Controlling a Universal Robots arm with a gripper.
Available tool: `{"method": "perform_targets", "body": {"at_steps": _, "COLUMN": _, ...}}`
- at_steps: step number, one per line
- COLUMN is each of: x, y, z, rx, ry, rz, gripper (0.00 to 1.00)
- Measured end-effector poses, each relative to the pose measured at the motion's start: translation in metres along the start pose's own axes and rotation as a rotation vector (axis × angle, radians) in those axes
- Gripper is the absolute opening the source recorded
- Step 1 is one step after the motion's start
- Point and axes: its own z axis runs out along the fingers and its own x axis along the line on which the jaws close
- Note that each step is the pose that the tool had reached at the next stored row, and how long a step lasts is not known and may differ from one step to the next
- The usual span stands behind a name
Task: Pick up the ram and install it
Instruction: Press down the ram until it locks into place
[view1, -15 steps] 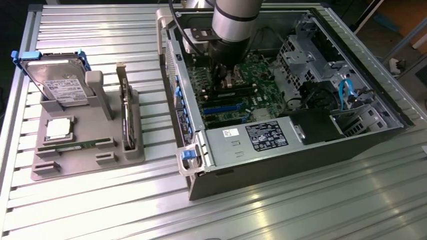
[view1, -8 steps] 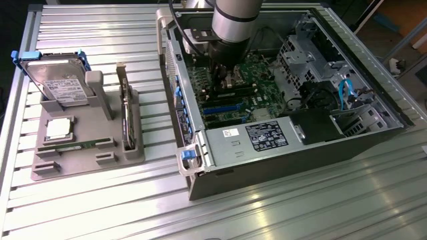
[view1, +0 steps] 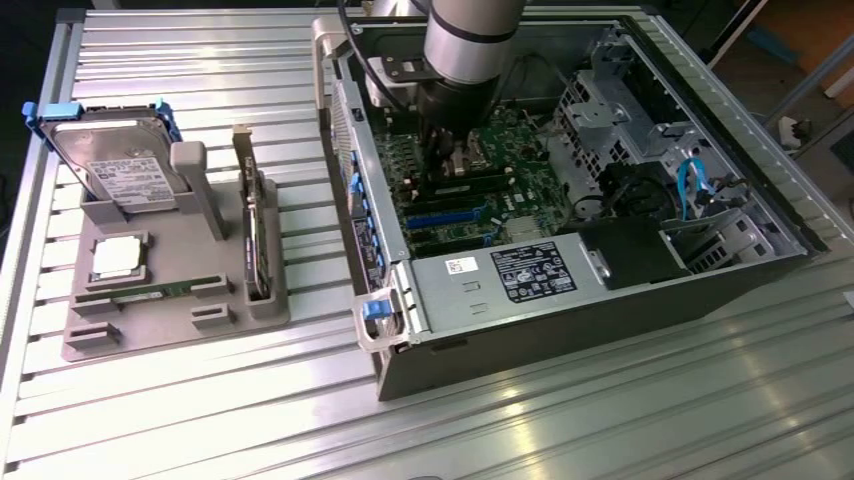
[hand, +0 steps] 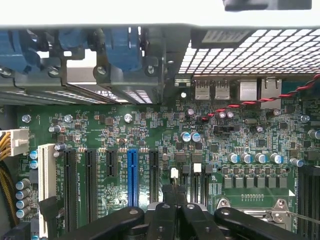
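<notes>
The ram (view1: 144, 291) is a thin green stick lying in a front slot of the grey holder (view1: 174, 320) at the exterior view's left. My gripper (view1: 454, 150) is far from it, lowered inside the open computer case (view1: 561, 290) over the green motherboard (view1: 514, 150). In the wrist view the gripper (hand: 175, 192) has its dark fingers (hand: 169, 200) pressed together with nothing visible between them. It hangs just above the motherboard (hand: 150, 125), close to the blue expansion slot (hand: 132, 170) and the processor socket (hand: 255, 210).
The holder also carries a hard drive (view1: 120, 170) standing upright, a square silver processor chip (view1: 118, 258) and a taller card (view1: 251, 230) on edge. Case walls, a drive cage (view1: 607, 110), blue cables (view1: 687, 185) and the power supply (view1: 501, 275) surround the arm.
</notes>
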Motion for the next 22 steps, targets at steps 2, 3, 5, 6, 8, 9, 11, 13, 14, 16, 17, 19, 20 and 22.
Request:
{"method": "perform_targets", "body": {"at_steps": 2, "x": 0.0, "y": 0.0, "z": -0.0024, "rx": 0.0, "ry": 0.0001, "rz": 0.0, "gripper": 0.11}}
{"method": "perform_targets", "body": {"at_steps": 3, "x": 0.0, "y": 0.0, "z": -0.0034, "rx": 0.0, "ry": 0.0, "rz": 0.0, "gripper": 0.11}}
{"method": "perform_targets", "body": {"at_steps": 5, "x": 0.0, "y": 0.0001, "z": -0.0058, "rx": 0.0001, "ry": -0.0001, "rz": 0.0, "gripper": 0.11}}
{"method": "perform_targets", "body": {"at_steps": 6, "x": 0.0, "y": 0.0001, "z": -0.0069, "rx": 0.0, "ry": 0.0001, "rz": 0.0, "gripper": 0.11}}
{"method": "perform_targets", "body": {"at_steps": 8, "x": 0.0, "y": 0.0001, "z": -0.0092, "rx": 0.0, "ry": 0.0, "rz": 0.0, "gripper": 0.11}}
{"method": "perform_targets", "body": {"at_steps": 9, "x": 0.0, "y": 0.0001, "z": -0.0105, "rx": 0.0, "ry": 0.0001, "rz": 0.0, "gripper": 0.11}}
{"method": "perform_targets", "body": {"at_steps": 11, "x": 0.0, "y": 0.0001, "z": -0.0132, "rx": 0.0, "ry": 0.0, "rz": 0.0, "gripper": 0.11}}
{"method": "perform_targets", "body": {"at_steps": 13, "x": 0.0, "y": 0.0001, "z": -0.0185, "rx": 0.0, "ry": 0.0, "rz": 0.0, "gripper": 0.11}}
{"method": "perform_targets", "body": {"at_steps": 14, "x": 0.0, "y": 0.0002, "z": -0.0199, "rx": 0.0, "ry": 0.0001, "rz": 0.0, "gripper": 0.11}}
{"method": "perform_targets", "body": {"at_steps": 16, "x": 0.0, "y": 0.0001, "z": -0.0225, "rx": 0.0, "ry": 0.0, "rz": 0.0, "gripper": 0.11}}
{"method": "perform_targets", "body": {"at_steps": 17, "x": 0.0, "y": 0.0002, "z": -0.0237, "rx": 0.0, "ry": 0.0, "rz": 0.0, "gripper": 0.11}}
{"method": "perform_targets", "body": {"at_steps": 19, "x": 0.0, "y": 0.0002, "z": -0.0258, "rx": 0.0, "ry": 0.0, "rz": 0.0, "gripper": 0.11}}
{"method": "perform_targets", "body": {"at_steps": 20, "x": 0.0, "y": 0.0002, "z": -0.0268, "rx": 0.0, "ry": 0.0001, "rz": 0.0, "gripper": 0.11}}
{"method": "perform_targets", "body": {"at_steps": 22, "x": 0.0, "y": 0.0002, "z": -0.0288, "rx": 0.0, "ry": 0.0001, "rz": 0.0, "gripper": 0.11}}
